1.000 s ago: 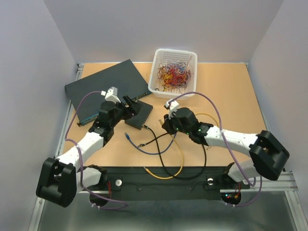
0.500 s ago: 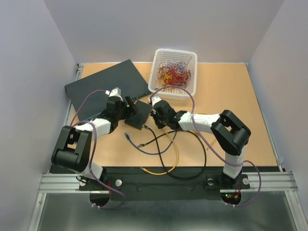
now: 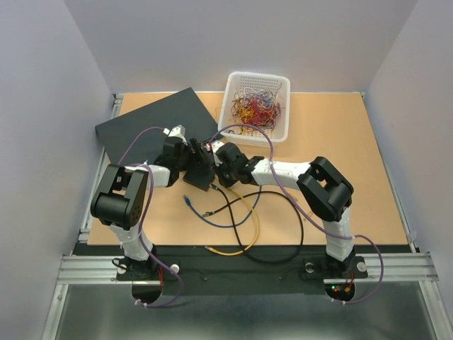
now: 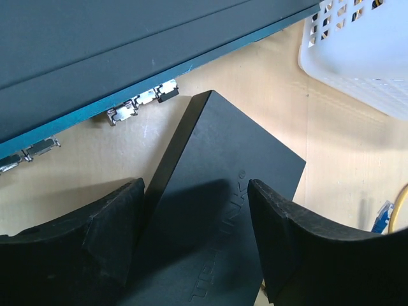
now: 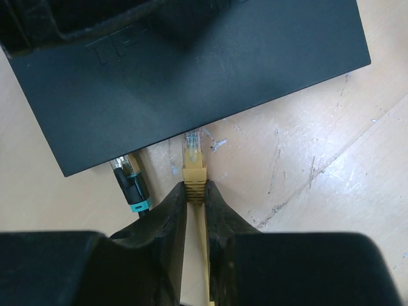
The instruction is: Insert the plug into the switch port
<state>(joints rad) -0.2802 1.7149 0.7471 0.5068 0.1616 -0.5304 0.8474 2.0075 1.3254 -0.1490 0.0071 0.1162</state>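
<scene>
The small black switch box (image 3: 201, 172) lies flat on the table, and it also shows in the left wrist view (image 4: 223, 204) and the right wrist view (image 5: 191, 64). My left gripper (image 3: 192, 157) is open, its fingers (image 4: 111, 236) straddling the box from above. My right gripper (image 5: 195, 191) is shut on the boot of the yellow plug (image 5: 193, 156). The plug's clear tip points at the box's port edge and sits just short of it, beside a black cable with a teal boot (image 5: 131, 185) that is plugged in. The ports themselves are hidden under the box edge.
The large blue-grey box (image 3: 152, 124) lies behind the switch, its port row facing it (image 4: 127, 44). A white basket (image 3: 255, 106) of coloured wires stands at the back. Black, yellow and blue cables (image 3: 233, 219) loop on the table in front. A loose blue plug (image 3: 187, 201) lies near.
My right gripper has swung left across the table with the yellow plug, up to the small box's port edge. My left gripper has stayed over the box, shifting slightly right.
</scene>
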